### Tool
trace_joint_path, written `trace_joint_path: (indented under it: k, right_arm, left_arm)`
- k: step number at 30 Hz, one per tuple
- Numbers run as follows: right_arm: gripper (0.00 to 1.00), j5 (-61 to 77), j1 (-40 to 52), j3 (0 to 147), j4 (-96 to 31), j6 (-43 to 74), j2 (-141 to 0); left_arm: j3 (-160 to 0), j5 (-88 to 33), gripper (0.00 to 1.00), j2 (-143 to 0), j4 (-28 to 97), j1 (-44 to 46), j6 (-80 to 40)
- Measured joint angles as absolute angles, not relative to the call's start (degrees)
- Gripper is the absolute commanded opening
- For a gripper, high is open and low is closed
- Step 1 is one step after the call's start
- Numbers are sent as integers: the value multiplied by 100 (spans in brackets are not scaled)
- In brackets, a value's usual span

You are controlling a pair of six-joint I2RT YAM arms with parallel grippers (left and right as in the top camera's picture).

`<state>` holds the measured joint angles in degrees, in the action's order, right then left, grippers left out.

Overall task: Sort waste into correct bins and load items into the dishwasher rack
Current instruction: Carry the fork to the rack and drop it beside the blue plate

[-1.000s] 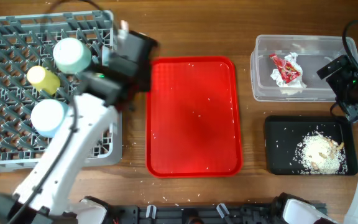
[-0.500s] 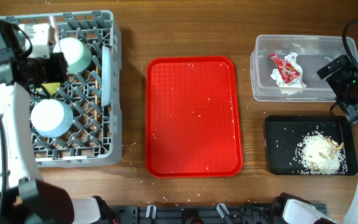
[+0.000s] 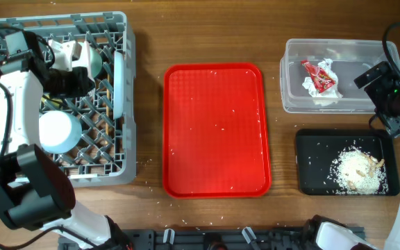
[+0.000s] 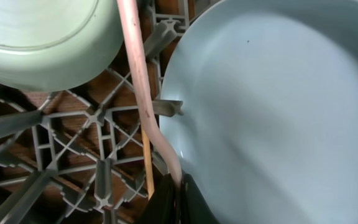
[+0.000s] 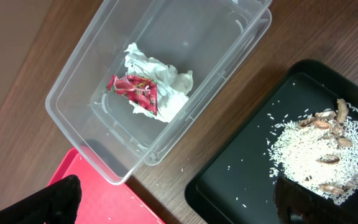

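My left gripper [image 4: 174, 200] is pinched narrow on the thin stick [image 4: 143, 87], over the grey rack [image 3: 129, 139] at the tabletop's 9 o'clock. From my fingers the stick runs toward 12 o'clock, between the pale green bowl [image 4: 42, 37] at 10 o'clock and the pale blue plate [image 4: 278, 112] at 2 o'clock, which stands on edge. The pale blue bowl [image 3: 60, 130] sits in the rack too. My right gripper [image 5: 176, 205] hangs spread wide, holding nothing. At 2 o'clock the clear tub [image 5: 73, 106] holds the napkin [image 5: 166, 81] and red wrapper [image 5: 134, 90]. At 4 o'clock the black tray [image 5: 229, 180] carries the rice [image 5: 309, 155].
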<state>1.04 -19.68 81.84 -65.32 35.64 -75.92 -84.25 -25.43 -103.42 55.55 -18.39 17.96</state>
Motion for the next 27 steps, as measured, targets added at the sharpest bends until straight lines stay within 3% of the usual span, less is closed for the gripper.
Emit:
trace_joint_path:
  k: [1,2,3,5,11,12,13,14,19,21,27]
  right_arm:
    - [100,104,-1968,8184,-6532,3564,-7592]
    - [100,104,-1968,8184,-6532,3564,-7592]
    - [100,104,-1968,8184,-6534,3564,-7592]
    - [100,104,-1968,8184,-6532,3564,-7592]
    - [100,104,-1968,8184,-6532,3564,-7592]
    - [100,104,-1968,8184,-6532,3564,-7594]
    - [99,104,-1968,8184,-6532,3564,-7592]
    - [100,104,-1968,8184,-6532,3564,-7592]
    - [100,104,-1968,8184,-6532,3564,-7594]
    - [100,104,-1968,8184,-6534,3564,-7594]
    - [100,104,-1968,8184,-6534,3564,-7594]
  left_arm:
    - [-8425,-2543,6,-10377,5555,-1839,1798]
    - [-8425,-2543,15,-10414,5557,-1839,1798]
    - [-8425,-2543,25,-10455,5555,-1839,1815]
    - [-8425,-2545,55,-10481,5555,-1839,1844]
    - [-8438,-2545,57,-10481,5529,-1839,1739]
    - [-8547,-2545,61,-10464,5551,-1839,1529]
    - [-8654,-2539,88,-10412,5583,-1839,1354]
    - [-8816,-2543,100,-10219,5596,-1839,1120]
    - [-9306,-2515,100,-8215,5555,-1846,259]
    - [-9308,-2139,100,-7743,5599,-1966,-596]
    - [-9306,-1100,100,-7627,6377,-2936,-2587]
